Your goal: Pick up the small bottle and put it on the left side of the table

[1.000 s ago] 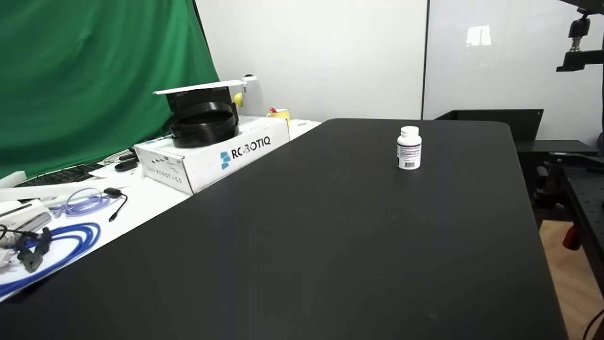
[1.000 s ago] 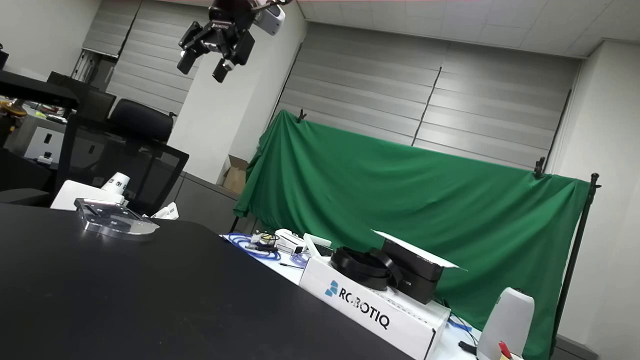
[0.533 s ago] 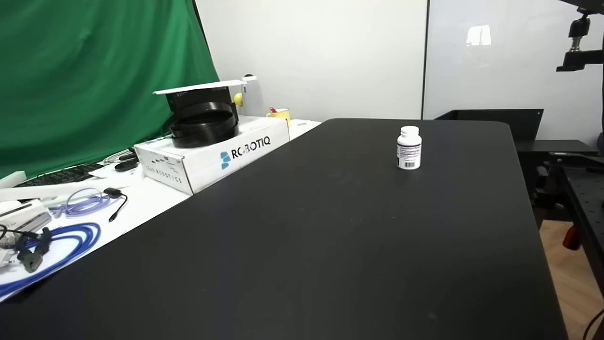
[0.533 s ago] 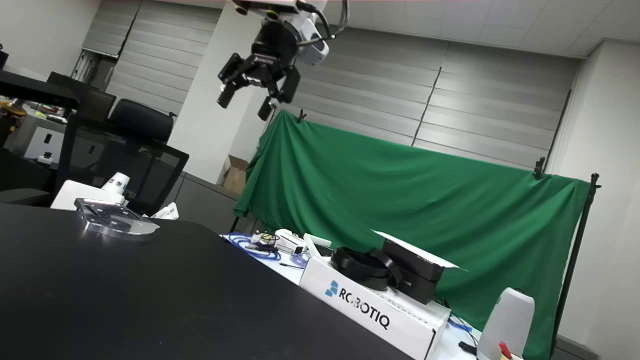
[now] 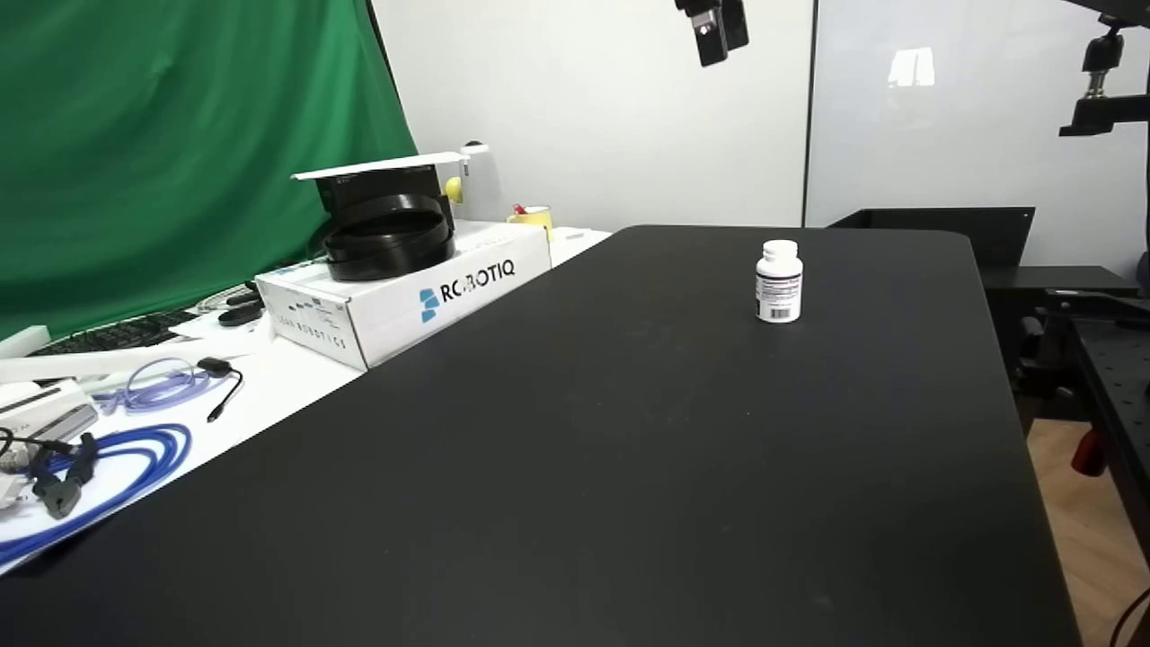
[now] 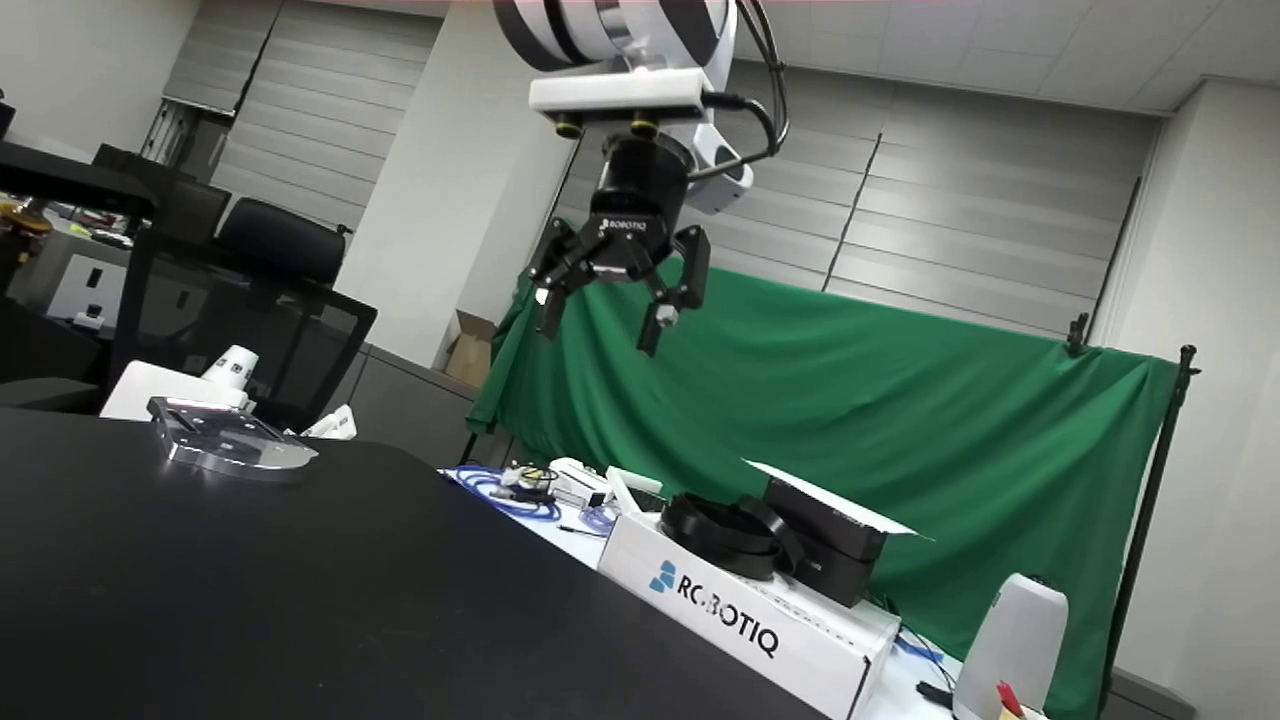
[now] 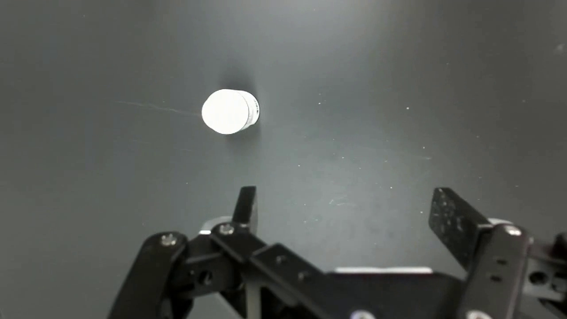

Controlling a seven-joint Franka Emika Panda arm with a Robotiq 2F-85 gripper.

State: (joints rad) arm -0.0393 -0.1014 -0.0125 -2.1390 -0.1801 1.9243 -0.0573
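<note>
The small bottle point(image 5: 779, 283), white with a white cap and a printed label, stands upright on the far part of the black table point(image 5: 575, 485) in an exterior view. In the wrist view I see the bottle point(image 7: 226, 111) from above, left of centre and beyond the fingertips. My gripper point(image 6: 598, 335) hangs high in the air, pointing down, with its jaws wide apart. In the wrist view the gripper point(image 7: 344, 190) has only tabletop between its pads. A fingertip point(image 5: 712, 40) shows at the top of an exterior view, above the bottle's height.
A white box with blue lettering point(image 5: 449, 292), bearing black rings, lies on a white side table along the table's edge, with blue cables point(image 5: 166, 458) nearby. A clear plastic plate point(image 6: 235, 445) lies on the table's edge. A black frame point(image 5: 1114, 108) stands at the right.
My gripper has come down and moved right in an exterior view, staying open. A fingertip has entered the top of an exterior view. The bottle has not moved.
</note>
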